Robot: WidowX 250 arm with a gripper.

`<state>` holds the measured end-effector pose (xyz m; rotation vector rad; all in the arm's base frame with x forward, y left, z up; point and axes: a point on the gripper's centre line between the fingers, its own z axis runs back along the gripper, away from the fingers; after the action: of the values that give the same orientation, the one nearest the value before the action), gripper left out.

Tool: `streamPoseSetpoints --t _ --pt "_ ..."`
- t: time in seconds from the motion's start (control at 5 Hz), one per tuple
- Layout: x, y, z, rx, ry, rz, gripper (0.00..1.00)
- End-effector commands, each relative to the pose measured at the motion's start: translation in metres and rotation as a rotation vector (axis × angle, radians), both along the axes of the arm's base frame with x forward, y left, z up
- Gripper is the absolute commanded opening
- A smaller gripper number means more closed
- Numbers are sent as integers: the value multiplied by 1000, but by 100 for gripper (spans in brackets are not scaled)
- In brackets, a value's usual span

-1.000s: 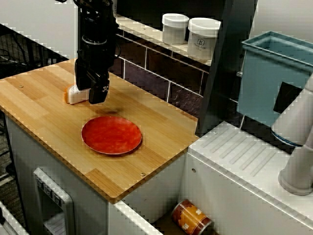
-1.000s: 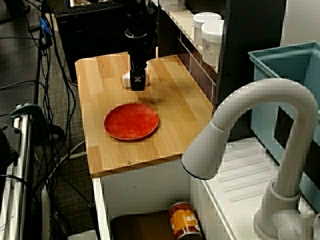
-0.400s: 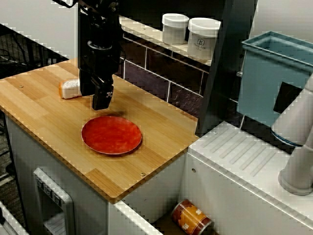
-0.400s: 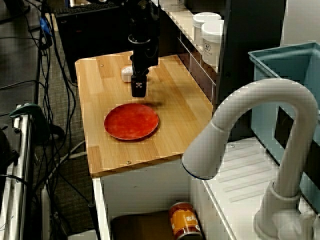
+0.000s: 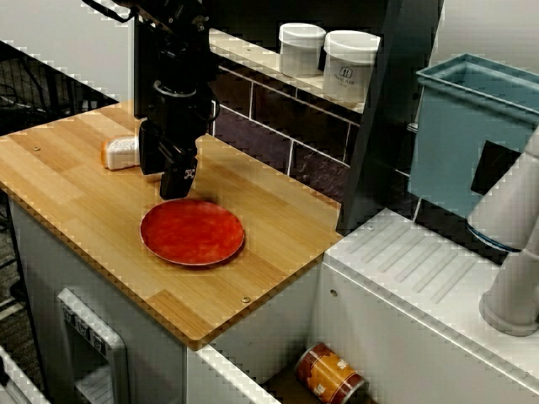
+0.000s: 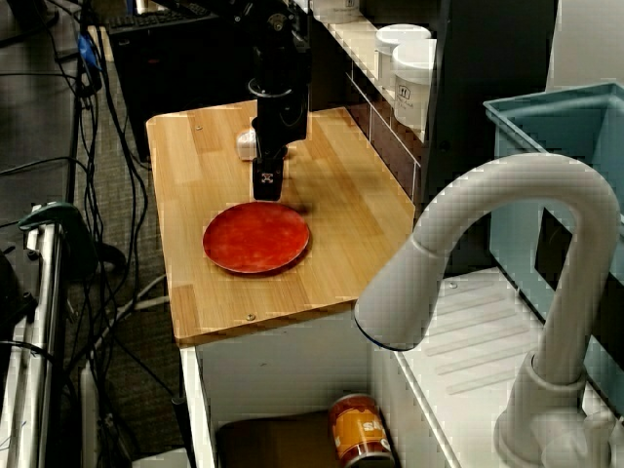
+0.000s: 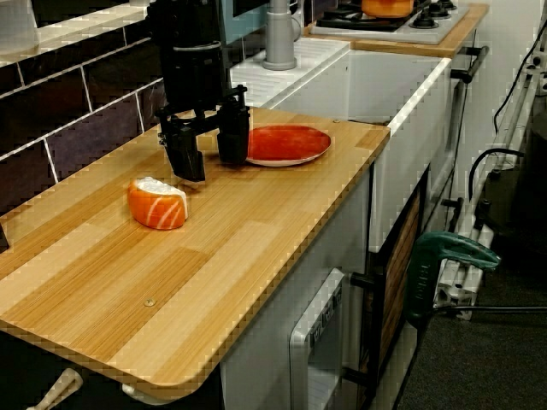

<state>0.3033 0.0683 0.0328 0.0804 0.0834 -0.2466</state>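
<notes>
Wood counter point(image 7: 214, 256), tile wall point(image 7: 85, 120), pincer point(image 7: 208, 155) nr red plate point(image 7: 286, 143)

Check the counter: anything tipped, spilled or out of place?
Nothing spilled. The sushi piece lies on the bare counter, apart from the red plate; the open gripper holds nothing. Below, a can lies on its side.

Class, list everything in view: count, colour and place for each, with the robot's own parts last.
Salmon sushi piece: one, orange and white, on the counter, apart from the gripper.
Plate: one, red, on the counter.
Counter: one, light wood.
Jars: three, white, on the wall ledge.
Tub: one, teal, right of the counter.
Faucet: one, white, by the sink.
Can: one, orange, lying in the basin.
Gripper: one, black, open, empty, between sushi and plate.
</notes>
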Motion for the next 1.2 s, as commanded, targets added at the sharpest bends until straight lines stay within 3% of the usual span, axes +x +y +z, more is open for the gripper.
streamPoseSetpoints --t 0.0,0.2,1.0 --pt "-2 20 26 32 -81 5 100" --pt "-4 31 28 45 -96 -18 100" --pt "-6 45 43 4 -106 -17 100"
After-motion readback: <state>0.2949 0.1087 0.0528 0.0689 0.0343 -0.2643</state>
